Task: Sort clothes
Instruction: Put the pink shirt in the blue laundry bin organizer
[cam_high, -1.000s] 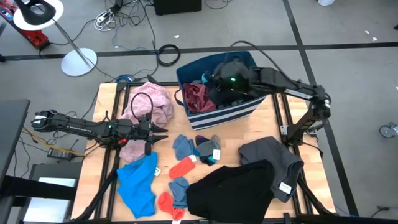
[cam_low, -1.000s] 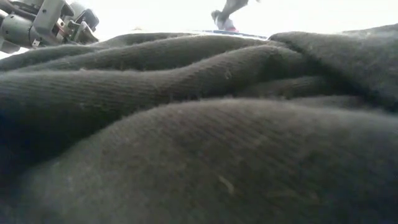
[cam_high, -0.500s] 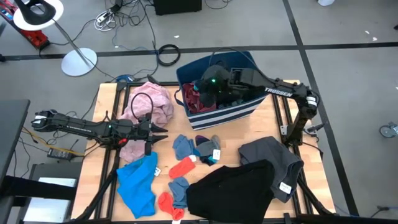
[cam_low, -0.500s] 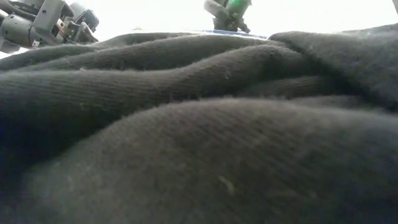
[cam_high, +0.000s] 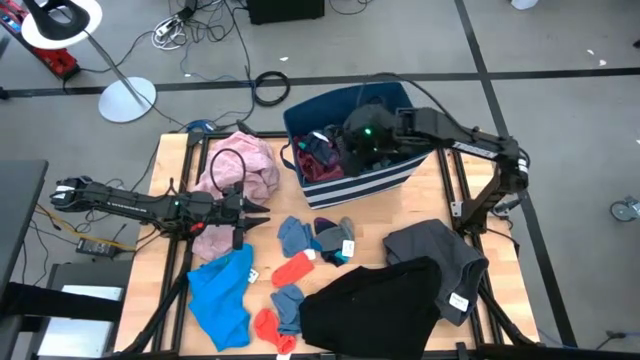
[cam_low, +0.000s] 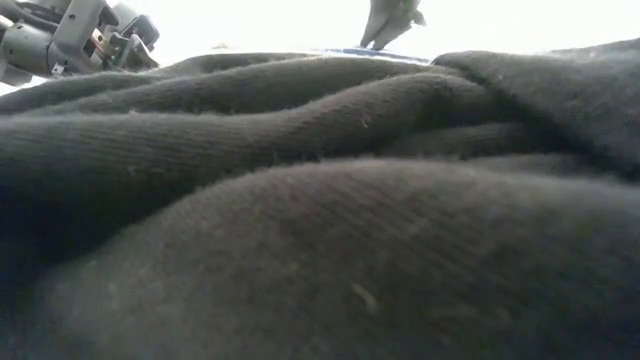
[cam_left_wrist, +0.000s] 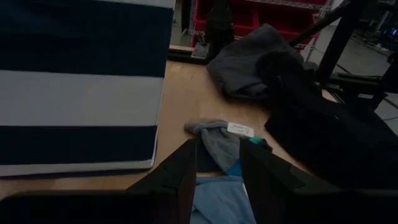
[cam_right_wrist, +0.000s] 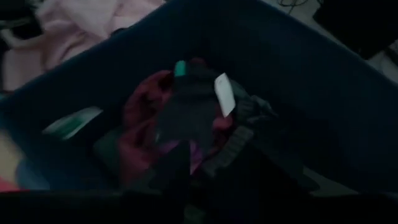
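Right gripper (cam_high: 352, 141) reaches down into the bin (cam_high: 400, 176) at the table's far edge: it is empty, jaws spread. Left gripper (cam_high: 258, 215) waits open near the pink top (cam_high: 245, 165).

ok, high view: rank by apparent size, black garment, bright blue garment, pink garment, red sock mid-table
1. black garment
2-3. pink garment and bright blue garment: look alike, and the left arm covers part of the pink one, so no ranking
4. red sock
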